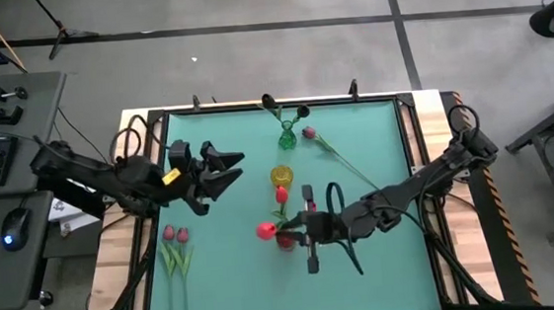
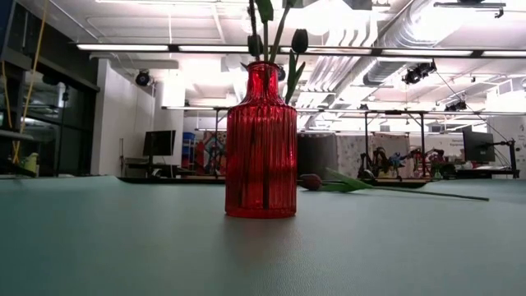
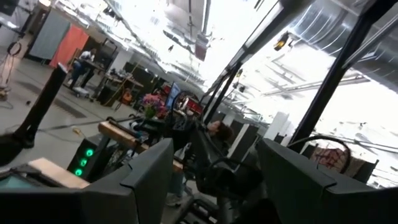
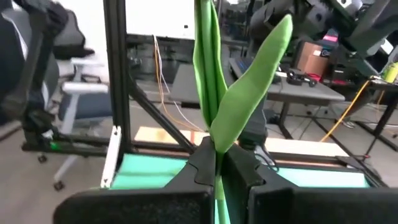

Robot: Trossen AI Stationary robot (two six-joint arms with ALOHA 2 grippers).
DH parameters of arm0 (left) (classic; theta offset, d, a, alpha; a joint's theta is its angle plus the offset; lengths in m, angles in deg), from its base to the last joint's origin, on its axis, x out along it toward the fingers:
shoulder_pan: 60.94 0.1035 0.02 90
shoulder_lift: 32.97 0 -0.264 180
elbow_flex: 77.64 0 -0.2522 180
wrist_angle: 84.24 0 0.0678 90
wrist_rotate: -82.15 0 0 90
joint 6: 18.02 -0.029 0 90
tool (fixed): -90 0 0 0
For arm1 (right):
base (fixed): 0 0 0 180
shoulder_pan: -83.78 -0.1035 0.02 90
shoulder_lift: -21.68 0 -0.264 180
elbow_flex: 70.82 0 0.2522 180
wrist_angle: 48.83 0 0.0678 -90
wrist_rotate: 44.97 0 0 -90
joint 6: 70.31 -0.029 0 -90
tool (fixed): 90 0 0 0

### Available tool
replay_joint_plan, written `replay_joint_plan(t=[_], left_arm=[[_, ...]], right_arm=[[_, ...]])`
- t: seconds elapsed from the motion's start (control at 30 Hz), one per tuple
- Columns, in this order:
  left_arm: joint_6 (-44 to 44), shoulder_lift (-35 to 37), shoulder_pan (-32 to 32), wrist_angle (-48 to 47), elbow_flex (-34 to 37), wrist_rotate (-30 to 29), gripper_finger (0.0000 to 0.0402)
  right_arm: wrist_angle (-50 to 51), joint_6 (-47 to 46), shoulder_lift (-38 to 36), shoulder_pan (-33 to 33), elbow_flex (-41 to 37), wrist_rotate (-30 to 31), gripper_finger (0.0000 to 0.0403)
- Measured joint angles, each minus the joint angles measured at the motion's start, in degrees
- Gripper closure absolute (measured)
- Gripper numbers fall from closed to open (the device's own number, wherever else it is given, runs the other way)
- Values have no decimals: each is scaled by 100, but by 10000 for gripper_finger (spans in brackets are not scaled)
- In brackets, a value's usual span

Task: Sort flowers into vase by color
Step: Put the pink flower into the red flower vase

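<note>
A red ribbed vase (image 2: 261, 148) stands on the green mat (image 1: 385, 265); green stems (image 2: 278, 41) go down into its neck. My right gripper (image 1: 295, 235) sits well above the vase top (image 1: 286, 240), shut on a tulip stem with long green leaves (image 4: 245, 93). Two red heads (image 1: 265, 231) (image 1: 282, 194) show by the vase; which belongs to the held stem I cannot tell. My left gripper (image 1: 229, 171) hangs open over the mat's left part, holding nothing. Two pink tulips (image 1: 175, 240) lie flat near the left edge, and another pink tulip (image 1: 309, 133) lies at the back. My right gripper pinches the tulip's stem (image 4: 216, 149) between its two fingers, just where the leaves spring from it. The fingers (image 4: 245, 171) come level from the table's right side and lie across the stem. The stem stands upright, its leaves rising above the fingers.
A yellow vase (image 1: 281, 176) stands just behind the red one. A green vase (image 1: 286, 136) with dark maroon tulips is at the far edge. The lying pink tulip's stem (image 1: 353, 174) runs toward my right arm. A raised frame borders the mat.
</note>
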Motion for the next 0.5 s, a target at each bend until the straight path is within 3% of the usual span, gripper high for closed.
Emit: replay_joint_plan(t=[0.33, 0.5], left_arm=[[-483, 565, 0, -45, 0, 66, 177], [-588, 671, 2, -240, 0, 66, 177]], right_arm=[[-424, -375, -84, -58, 0, 11, 403], [-121, -388, -210, -141, 4, 365, 403]])
